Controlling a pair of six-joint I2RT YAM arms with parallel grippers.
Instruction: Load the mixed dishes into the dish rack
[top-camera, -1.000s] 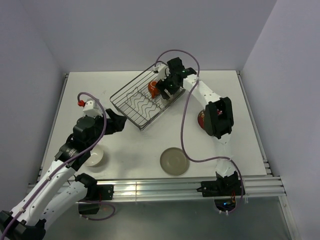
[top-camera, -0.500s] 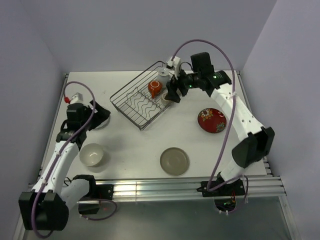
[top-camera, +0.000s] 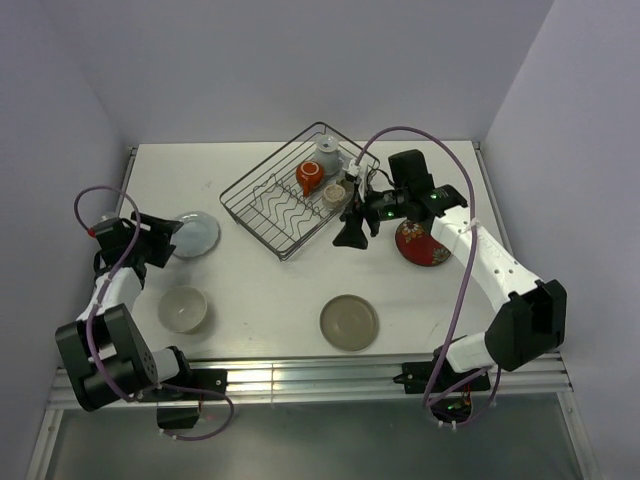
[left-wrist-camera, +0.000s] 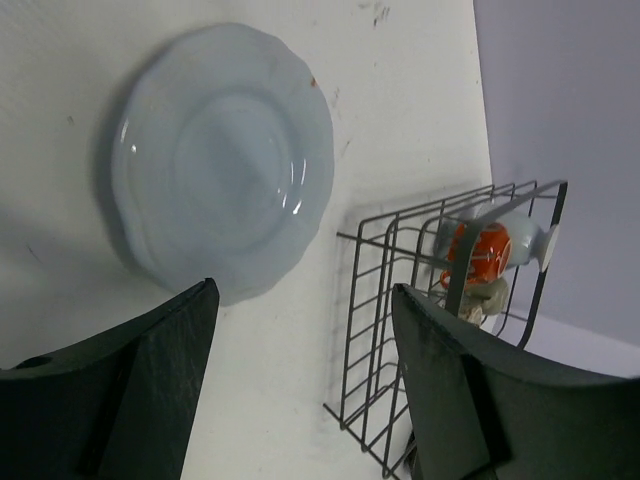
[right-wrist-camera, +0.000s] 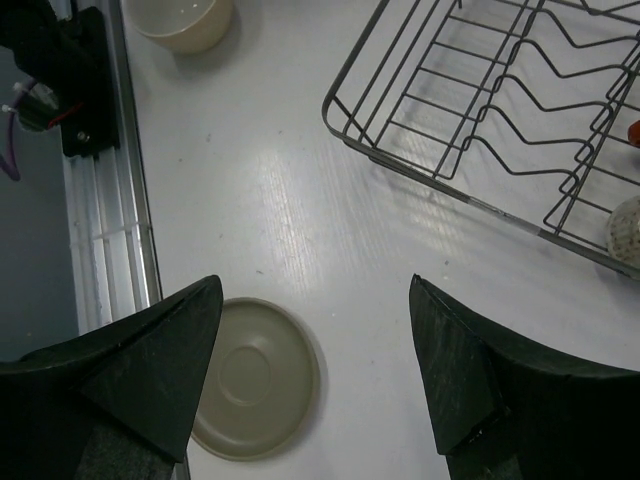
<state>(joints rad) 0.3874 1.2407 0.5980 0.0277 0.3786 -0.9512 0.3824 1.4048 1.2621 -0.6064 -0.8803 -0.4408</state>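
Observation:
The dish rack (top-camera: 252, 226) stands at the back centre, with an orange-red mug (top-camera: 309, 176), a grey cup (top-camera: 327, 152) and a beige cup (top-camera: 333, 193) in its far right end. A pale plate (top-camera: 192, 234) lies flat to its left, and my left gripper (top-camera: 165, 236) is open just beside that plate. The left wrist view shows the pale plate (left-wrist-camera: 220, 160) beyond the empty left gripper (left-wrist-camera: 305, 290). My right gripper (top-camera: 350, 237) hangs open and empty in front of the rack. An olive-grey plate (right-wrist-camera: 255, 378) lies below it. The cream bowl (top-camera: 183, 309) sits front left. The right arm partly covers the red floral plate (top-camera: 425, 243).
A metal rail (top-camera: 300, 375) runs along the table's near edge, with the arm bases bolted to it. Walls close in the table on the left, back and right. Purple cables loop above both arms. The rack's wire wall (left-wrist-camera: 385, 300) stands well clear of the left gripper, beyond the pale plate.
My left arm has swung back to the left and now sits at the pale plate's left side. The right gripper has drawn away from the rack's cups toward the front.

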